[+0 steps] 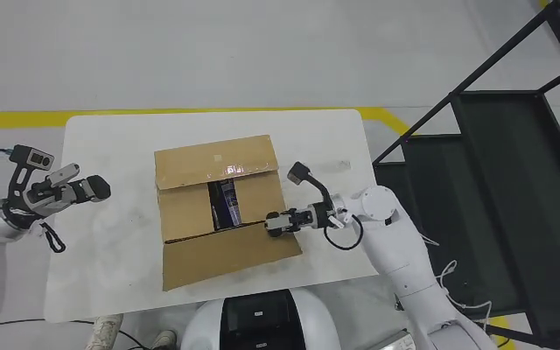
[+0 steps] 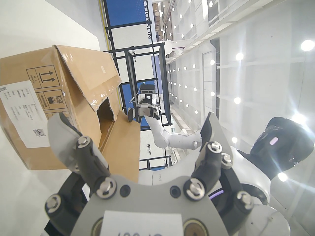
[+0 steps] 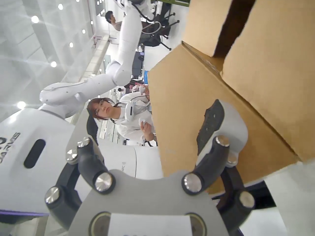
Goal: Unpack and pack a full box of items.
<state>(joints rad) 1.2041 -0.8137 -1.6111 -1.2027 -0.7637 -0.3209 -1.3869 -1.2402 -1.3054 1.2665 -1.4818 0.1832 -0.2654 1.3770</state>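
Working at a white table [image 1: 105, 140], with a cardboard box [image 1: 184, 214] standing about mid-table. Showing the flaps neither shut nor folded right back: far flap [image 1: 214, 162] slanting over the top, near flap [image 1: 232, 255] leaning out toward the robot, a gap lying open between them. Glimpsing a dark item [image 1: 226, 203] down in that gap, inside the box; too shadowed for telling what it is. Carrying a white label [image 2: 22, 114] on the box wall facing the left arm.

Holding the left gripper [image 1: 91, 188] over the table's left edge, well apart from the box and pointing toward it. Spreading its fingers [image 2: 61, 133] wide and gripping nothing.

Holding the right gripper [image 1: 276, 222] at the box's right side, just by the near flap's right-hand end. Spreading these fingers wide too, with one pad [image 3: 214, 126] showing against the cardboard and the flap's edge lying in line with the space between them. Not managing to tell whether either finger is touching the cardboard; clamping nothing, going by the spread.

Standing off the table's right side: dark metal steps [image 1: 490, 175]. Running along the floor past the far edge: a yellow line [image 1: 394, 114].
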